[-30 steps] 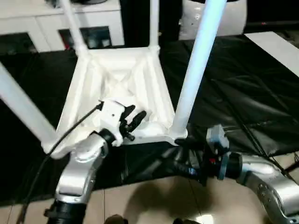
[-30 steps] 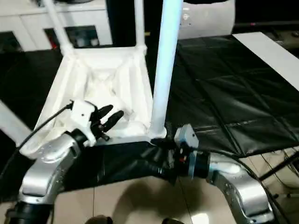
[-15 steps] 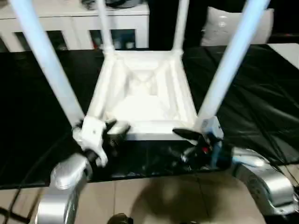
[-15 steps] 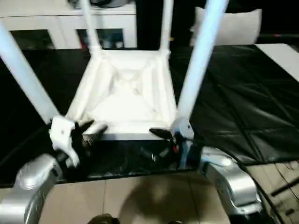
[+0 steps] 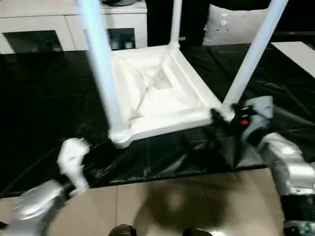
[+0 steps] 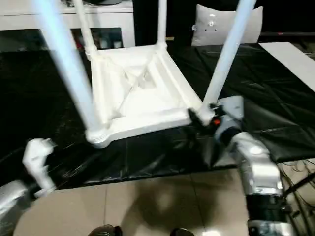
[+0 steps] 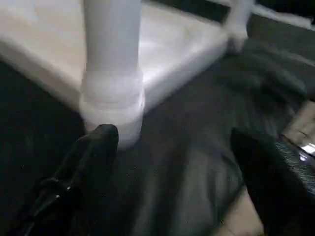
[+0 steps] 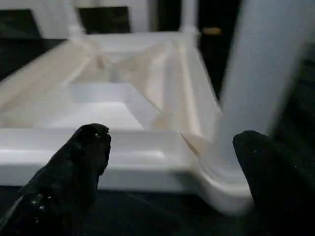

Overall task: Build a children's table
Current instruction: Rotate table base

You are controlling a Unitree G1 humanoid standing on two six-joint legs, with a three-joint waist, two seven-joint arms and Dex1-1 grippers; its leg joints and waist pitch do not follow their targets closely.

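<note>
The children's table point(image 5: 157, 93) lies upside down on a black sheet, ribbed underside up, with white legs point(image 5: 101, 69) rising from its corner sockets. My left gripper point(image 7: 172, 162) is open with nothing between its black fingers point(image 7: 83, 167). It is above the sheet just short of the near left corner socket point(image 7: 112, 105). My right gripper point(image 5: 222, 129) is open at the near right corner, beside that corner's leg point(image 5: 251, 54). In the right wrist view its fingers point(image 8: 78, 162) stand wide apart in front of the table's rim point(image 8: 98, 147).
The black sheet point(image 5: 44, 98) ends at a tiled floor point(image 5: 162, 206) close to me. A long white cabinet point(image 5: 44, 22) stands at the back, and a white cushion point(image 5: 229, 24) lies behind the table. A white board point(image 5: 300, 51) lies at far right.
My left gripper has come off the table's near rim, drawn back toward the near left and opened wide. The view has shifted, and the table now sits turned in the picture.
</note>
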